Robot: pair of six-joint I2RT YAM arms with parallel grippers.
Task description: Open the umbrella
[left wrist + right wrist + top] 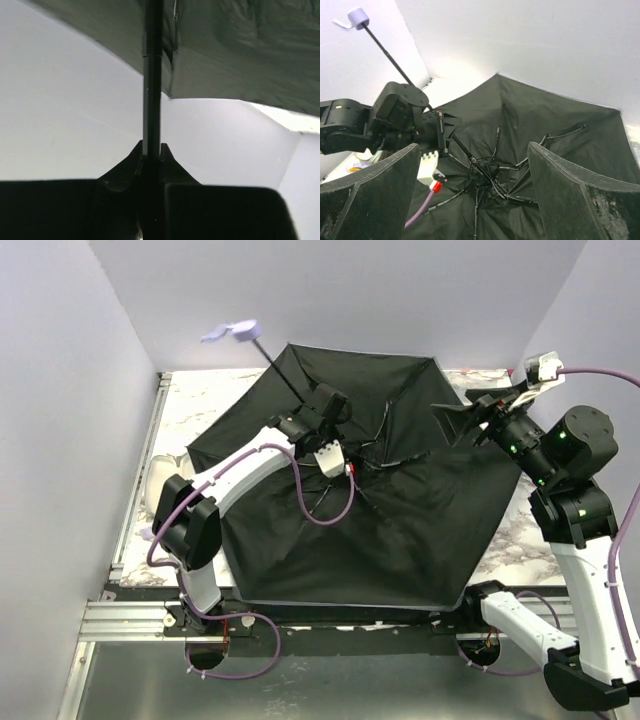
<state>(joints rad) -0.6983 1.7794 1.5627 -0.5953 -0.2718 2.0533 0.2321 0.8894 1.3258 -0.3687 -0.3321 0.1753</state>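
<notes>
Black umbrella shaft [152,90], apparently clamped, left end effector [150,151]

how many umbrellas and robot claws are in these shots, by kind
umbrella: 1
claws: 2 (left claw shut on the umbrella, right claw open)
total: 3
</notes>
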